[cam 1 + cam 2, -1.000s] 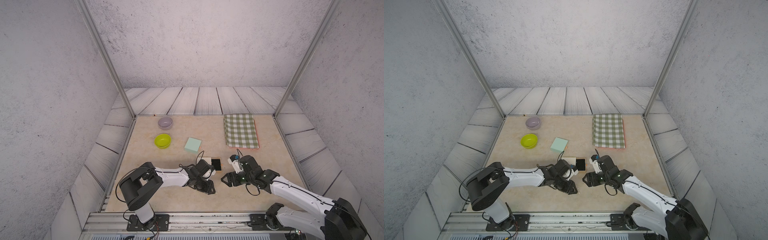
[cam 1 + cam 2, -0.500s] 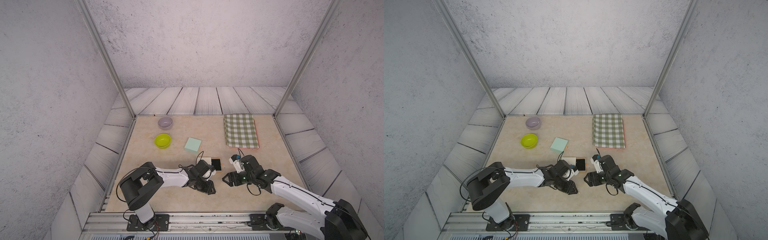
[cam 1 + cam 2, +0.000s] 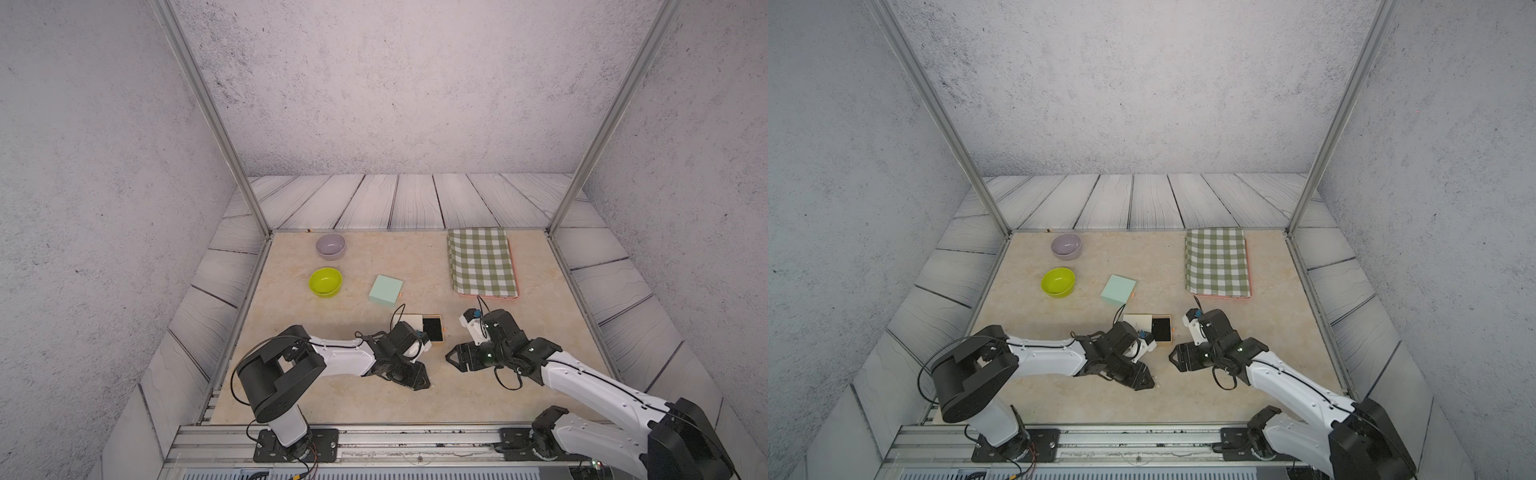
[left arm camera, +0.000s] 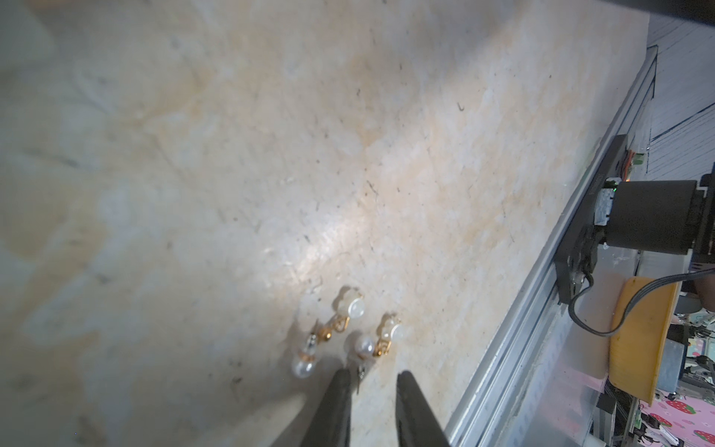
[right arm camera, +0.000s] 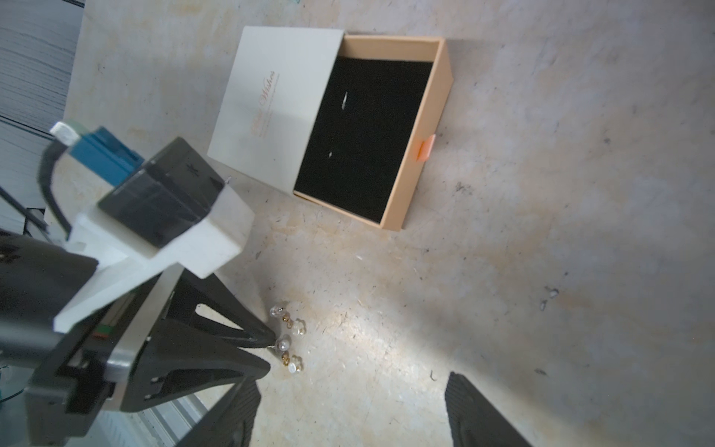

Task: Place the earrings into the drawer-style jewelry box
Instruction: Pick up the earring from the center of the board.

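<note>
While bowls (image 3: 325,281) sit apart, left claw (image 5: 267,350) crowds earrings (image 5: 288,336).

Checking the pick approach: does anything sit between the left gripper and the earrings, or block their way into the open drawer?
Nothing visible does. The left gripper is right at the earrings on bare tabletop, and the jewelry box drawer is pulled open, its black lining uncovered.

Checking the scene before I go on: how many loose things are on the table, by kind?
Earrings: 2
Bowls: 2, purple and lime green
Boxes: 2, closed mint box and open drawer-style jewelry box
Checked cloth: 1
Total: 7
</note>
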Action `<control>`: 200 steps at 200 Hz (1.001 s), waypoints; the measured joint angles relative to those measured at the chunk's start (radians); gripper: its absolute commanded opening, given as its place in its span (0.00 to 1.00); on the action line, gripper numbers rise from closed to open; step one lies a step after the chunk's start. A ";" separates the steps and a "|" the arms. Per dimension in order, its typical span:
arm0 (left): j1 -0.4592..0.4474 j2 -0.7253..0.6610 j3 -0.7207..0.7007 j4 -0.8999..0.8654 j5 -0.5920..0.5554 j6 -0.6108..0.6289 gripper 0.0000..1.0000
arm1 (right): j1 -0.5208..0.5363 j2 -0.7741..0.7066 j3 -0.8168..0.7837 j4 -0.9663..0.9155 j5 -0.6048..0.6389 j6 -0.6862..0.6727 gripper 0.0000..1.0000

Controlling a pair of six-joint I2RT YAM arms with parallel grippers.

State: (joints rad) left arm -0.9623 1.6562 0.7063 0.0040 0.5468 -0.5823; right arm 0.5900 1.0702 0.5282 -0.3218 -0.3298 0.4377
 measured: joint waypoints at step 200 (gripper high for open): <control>0.000 0.011 -0.014 0.008 0.022 0.014 0.04 | -0.016 0.015 0.000 -0.002 0.000 -0.004 0.79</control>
State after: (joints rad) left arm -0.9623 1.6669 0.6926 0.0124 0.5690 -0.5678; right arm 0.5743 1.0855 0.5285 -0.3233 -0.3302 0.4335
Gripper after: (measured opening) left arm 0.063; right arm 0.793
